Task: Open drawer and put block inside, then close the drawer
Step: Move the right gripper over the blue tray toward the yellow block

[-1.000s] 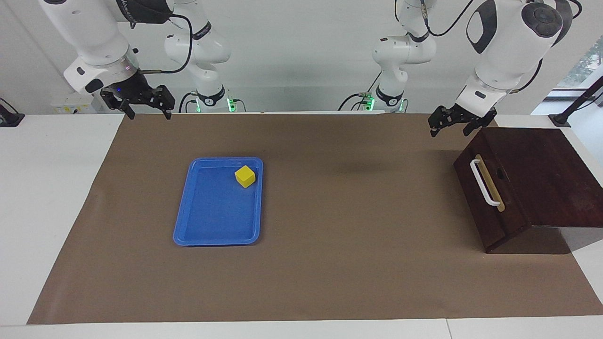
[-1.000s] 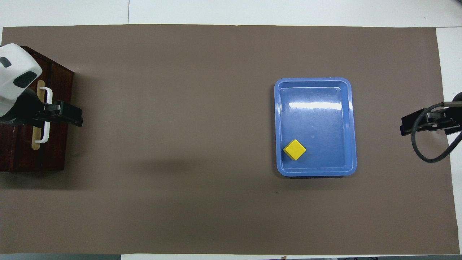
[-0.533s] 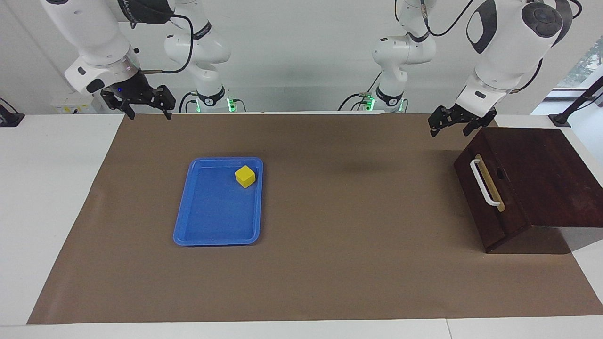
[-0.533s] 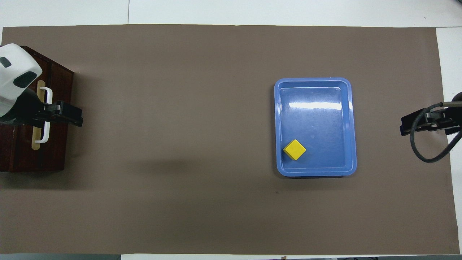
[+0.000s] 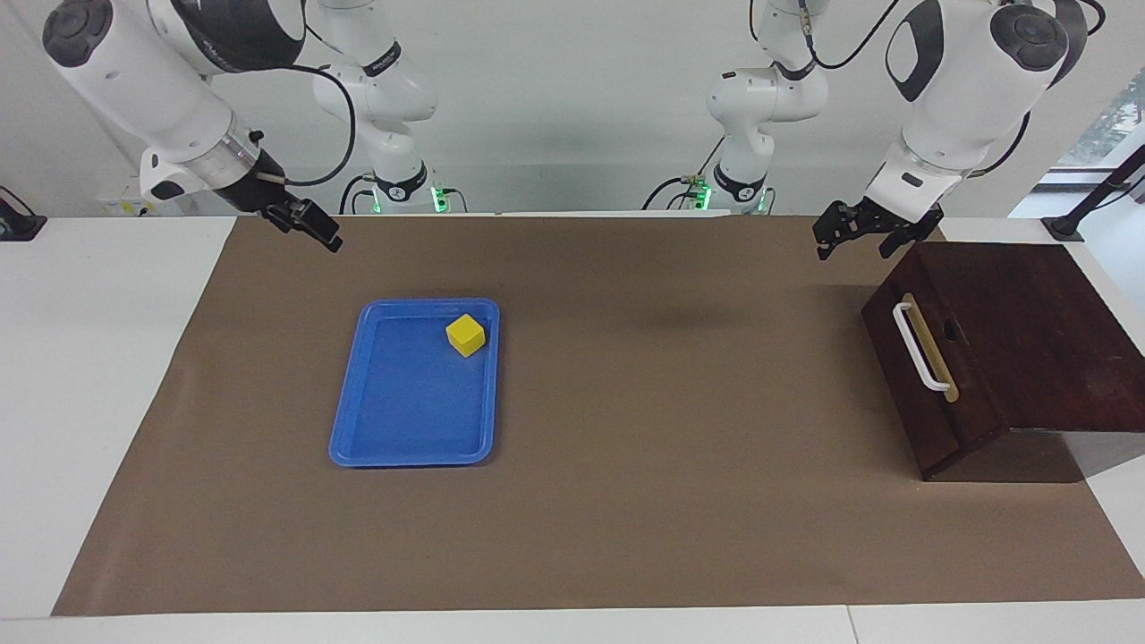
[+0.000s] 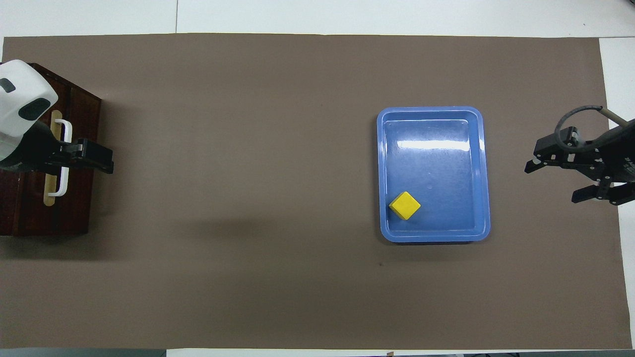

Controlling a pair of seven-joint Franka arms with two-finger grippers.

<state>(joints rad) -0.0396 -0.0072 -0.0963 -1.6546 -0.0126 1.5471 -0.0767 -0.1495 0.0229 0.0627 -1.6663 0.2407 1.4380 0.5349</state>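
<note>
The drawer is shut in its dark brown box at the left arm's end of the table; its white handle faces the mat's middle. The yellow block sits in a blue tray, in the corner nearest the robots; it also shows in the overhead view. My left gripper hangs open in the air by the box's corner nearest the robots; in the overhead view it covers the handle. My right gripper is open and empty, over the mat's edge beside the tray.
A brown mat covers most of the white table. The box stands on the mat's edge at the left arm's end.
My right arm has swung and turned its wrist, so its gripper now points toward the tray. The left arm, drawer and block have not moved.
</note>
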